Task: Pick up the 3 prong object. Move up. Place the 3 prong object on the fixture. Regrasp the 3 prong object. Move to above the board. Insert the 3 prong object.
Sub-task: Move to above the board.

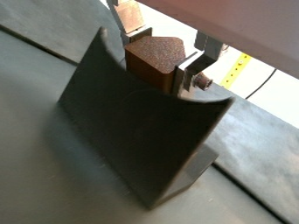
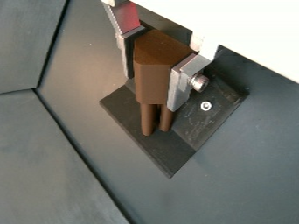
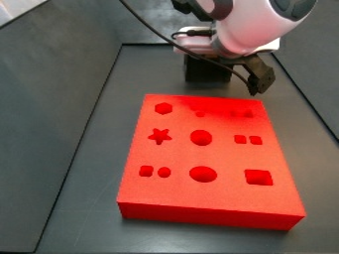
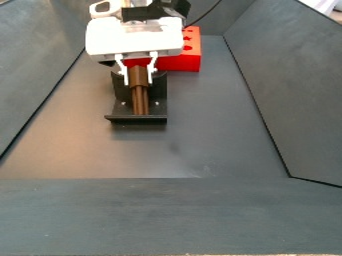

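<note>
The 3 prong object [image 2: 149, 63] is a brown piece with its prongs pointing down. My gripper [image 2: 149, 87] is shut on its body, one silver finger [image 2: 184, 77] on each side. The prongs reach down to the base plate of the fixture [image 2: 176, 140]; I cannot tell if they touch it. In a wrist view the fixture's dark curved wall [image 1: 140, 131] stands in front of the piece [image 1: 152, 54]. In a side view the gripper [image 4: 135, 75] holds the piece [image 4: 134, 95] over the fixture [image 4: 150, 114]. The red board [image 3: 205, 159] lies in front of the fixture [image 3: 199, 71].
Sloped dark grey walls [image 4: 254, 90] enclose the floor on both sides. In a side view a cable runs across the front of the arm. In a side view the red board [image 4: 191, 50] lies just behind the fixture.
</note>
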Available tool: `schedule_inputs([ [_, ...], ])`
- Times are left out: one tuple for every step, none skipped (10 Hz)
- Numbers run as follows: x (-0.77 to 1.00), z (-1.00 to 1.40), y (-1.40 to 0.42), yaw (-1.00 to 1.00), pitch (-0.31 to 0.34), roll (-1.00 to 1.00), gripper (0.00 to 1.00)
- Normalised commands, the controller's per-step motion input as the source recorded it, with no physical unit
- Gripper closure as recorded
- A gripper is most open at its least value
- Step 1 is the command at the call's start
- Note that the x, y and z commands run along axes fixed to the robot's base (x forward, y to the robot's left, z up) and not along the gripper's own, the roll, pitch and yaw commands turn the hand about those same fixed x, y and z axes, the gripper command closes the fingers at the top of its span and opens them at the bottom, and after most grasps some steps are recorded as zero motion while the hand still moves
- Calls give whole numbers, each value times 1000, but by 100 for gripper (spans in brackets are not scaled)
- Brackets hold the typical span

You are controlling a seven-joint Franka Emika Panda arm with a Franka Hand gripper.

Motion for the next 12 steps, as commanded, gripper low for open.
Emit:
schedule_inputs([
  [-10,1000,198,389,-35,-345,100],
  [-11,1000,179,287,-121,-278,100],
  [-12,1000,171,235,-169,-227,100],
  [-20,1000,160,129,-229,-148,100],
  [-32,1000,152,36,-253,-102,100],
  [-43,1000,144,-27,-247,-92,100],
  [-53,1000,134,-80,-232,-96,100],
  [-62,1000,128,-124,-209,-104,100],
  [-74,1000,124,-157,-179,-119,100],
  [-88,1000,118,-174,-151,-129,100],
  [-110,994,103,-179,-104,-135,100],
  [-103,815,74,-174,-73,-135,100],
])
